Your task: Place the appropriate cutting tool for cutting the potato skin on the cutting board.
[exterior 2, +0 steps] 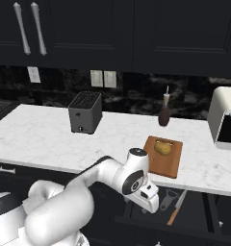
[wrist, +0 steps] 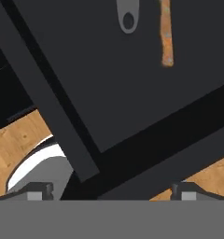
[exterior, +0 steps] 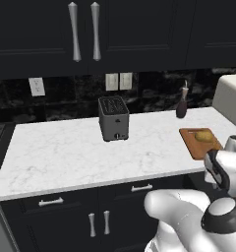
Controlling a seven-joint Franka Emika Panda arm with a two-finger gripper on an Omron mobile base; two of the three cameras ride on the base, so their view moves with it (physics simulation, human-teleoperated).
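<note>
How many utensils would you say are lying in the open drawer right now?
2: a grey peeler on the left and an orange-handled knife beside it on the right; the arm may hide more.

counter: wide bare marble between toaster [exterior 2: 84, 113] and cutting board [exterior 2: 163, 157] | board: potato [exterior 2: 161, 147] on far half, near half free | behind board: bottle [exterior 2: 164, 114], well apart | right: white appliance [exterior 2: 225, 117] near board | below: open drawer [exterior 2: 185, 211], peeler [exterior 2: 169, 198] beside knife [exterior 2: 177, 207], dark floor free in front of them
</note>
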